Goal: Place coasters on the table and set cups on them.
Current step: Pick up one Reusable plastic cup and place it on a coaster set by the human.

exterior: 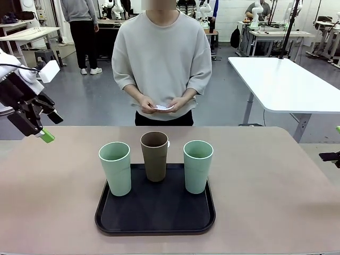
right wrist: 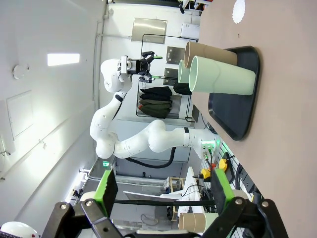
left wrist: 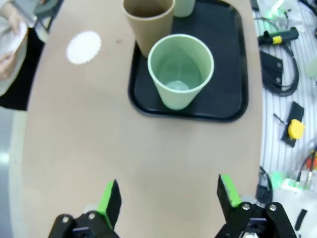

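Three cups stand on a black tray: a mint cup at left, a brown cup in the middle, a mint cup at right. One white lacy coaster lies on the beige table beyond the tray; the right wrist view has this coaster at its top. The person's hands hold more white coasters at the far edge. My left gripper hangs open above the table's far left, well short of the near mint cup. My right gripper is open and holds nothing.
The tray sits near the table's front middle. Cables and tools lie on a surface beyond the table's edge in the left wrist view. A white-topped table stands at the back right. My right gripper hovers at the table's right edge.
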Controlling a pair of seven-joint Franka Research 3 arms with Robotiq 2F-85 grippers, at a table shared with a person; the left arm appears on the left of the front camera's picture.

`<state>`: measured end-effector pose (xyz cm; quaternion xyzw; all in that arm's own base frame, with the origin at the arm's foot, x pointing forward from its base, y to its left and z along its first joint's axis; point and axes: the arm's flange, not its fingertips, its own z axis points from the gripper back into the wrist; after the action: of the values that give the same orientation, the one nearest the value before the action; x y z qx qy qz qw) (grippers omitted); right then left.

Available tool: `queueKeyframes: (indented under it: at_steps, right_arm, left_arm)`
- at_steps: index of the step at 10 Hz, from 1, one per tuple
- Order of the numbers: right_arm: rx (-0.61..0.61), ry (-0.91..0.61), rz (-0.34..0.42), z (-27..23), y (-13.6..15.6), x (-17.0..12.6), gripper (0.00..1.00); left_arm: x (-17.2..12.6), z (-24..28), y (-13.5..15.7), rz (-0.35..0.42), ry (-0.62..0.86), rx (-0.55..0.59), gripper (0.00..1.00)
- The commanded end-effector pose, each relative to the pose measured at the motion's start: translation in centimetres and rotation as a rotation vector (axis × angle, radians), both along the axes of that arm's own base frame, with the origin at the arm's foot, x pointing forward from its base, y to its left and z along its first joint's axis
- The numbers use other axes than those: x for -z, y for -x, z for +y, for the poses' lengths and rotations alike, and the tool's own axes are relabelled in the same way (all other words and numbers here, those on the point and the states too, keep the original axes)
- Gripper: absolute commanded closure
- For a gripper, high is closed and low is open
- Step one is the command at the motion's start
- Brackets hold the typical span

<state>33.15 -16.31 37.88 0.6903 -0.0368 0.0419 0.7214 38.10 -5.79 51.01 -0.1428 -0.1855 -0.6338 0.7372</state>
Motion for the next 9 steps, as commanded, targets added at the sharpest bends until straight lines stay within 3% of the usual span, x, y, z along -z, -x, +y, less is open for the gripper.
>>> queueKeyframes:
  at_steps: [1, 3, 5, 6, 8, 9]
  right_arm:
    - [-0.001, -0.014, -0.002, -0.1, -0.1, -0.1, 0.00]
    - [-0.001, -0.014, -0.002, -0.1, -0.1, -0.1, 0.00]
    - [-0.001, -0.014, -0.002, -0.1, -0.1, -0.1, 0.00]
    - [-0.001, -0.014, -0.002, -0.1, -0.1, -0.1, 0.00]
    - [-0.001, -0.014, -0.002, -0.1, -0.1, -0.1, 0.00]
    - [-0.001, -0.014, -0.002, -0.1, -0.1, -0.1, 0.00]
  left_arm:
    - [-0.5, 0.0, 0.1, 0.014, 0.002, -0.004, 0.00]
    - [0.0, 0.2, 0.0, 0.000, 0.004, -0.003, 0.00]
    - [4.1, 0.3, -0.1, -0.121, 0.197, 0.208, 0.00]
    - [5.4, 0.4, 0.0, -0.196, 0.314, 0.229, 0.00]
    - [6.9, 1.4, -0.7, -0.228, 0.455, 0.259, 0.00]
    - [7.7, 1.8, -0.8, -0.199, 0.492, 0.244, 0.00]
